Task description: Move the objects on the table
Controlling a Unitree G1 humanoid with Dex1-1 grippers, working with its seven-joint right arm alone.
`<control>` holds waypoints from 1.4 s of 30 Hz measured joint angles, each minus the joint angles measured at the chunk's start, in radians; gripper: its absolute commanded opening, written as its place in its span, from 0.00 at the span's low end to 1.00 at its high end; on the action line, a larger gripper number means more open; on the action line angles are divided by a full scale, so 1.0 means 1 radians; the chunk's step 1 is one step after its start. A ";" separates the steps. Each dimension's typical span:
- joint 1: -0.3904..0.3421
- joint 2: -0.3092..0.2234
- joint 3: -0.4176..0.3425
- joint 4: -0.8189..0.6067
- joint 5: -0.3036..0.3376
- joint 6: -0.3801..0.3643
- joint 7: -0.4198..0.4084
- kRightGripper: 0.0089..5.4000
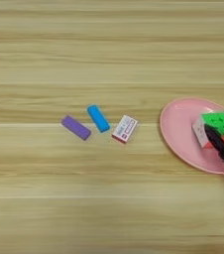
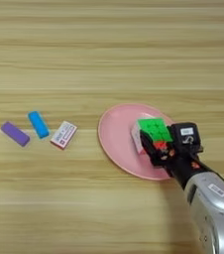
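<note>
At the far left of the row on the wood-grain table (image 1: 109, 44) lies the small purple bar (image 1: 76, 127), slanted with its right end nearer the robot. Just beside it to the right, apart from it, lies the small blue bar (image 1: 98, 118), slanted the same way and set a little further from the robot. Next comes the white eraser with red-edged label (image 1: 125, 129), tilted the other way, near the blue bar but not touching it. A bare stretch of table separates the eraser from the round pink plate (image 2: 115, 136), which rests flat toward the right side. The multicolour puzzle cube (image 2: 152, 133), its green face up, is over the right half of the plate. The right gripper (image 2: 163, 141) comes in from the lower right on the silver forearm (image 2: 214, 206), and its two black fingers (image 2: 151, 147) are closed around the cube, one on the near-left side and the other on the right.
</note>
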 measured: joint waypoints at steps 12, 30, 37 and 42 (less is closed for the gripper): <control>-0.055 -0.002 0.024 0.093 -0.042 -0.053 0.026 0.61; -0.055 0.005 0.030 0.110 -0.069 -0.066 0.027 0.97; -0.054 0.008 0.018 0.104 -0.069 -0.065 0.028 1.00; -0.056 0.008 0.013 0.093 -0.068 -0.065 0.029 1.00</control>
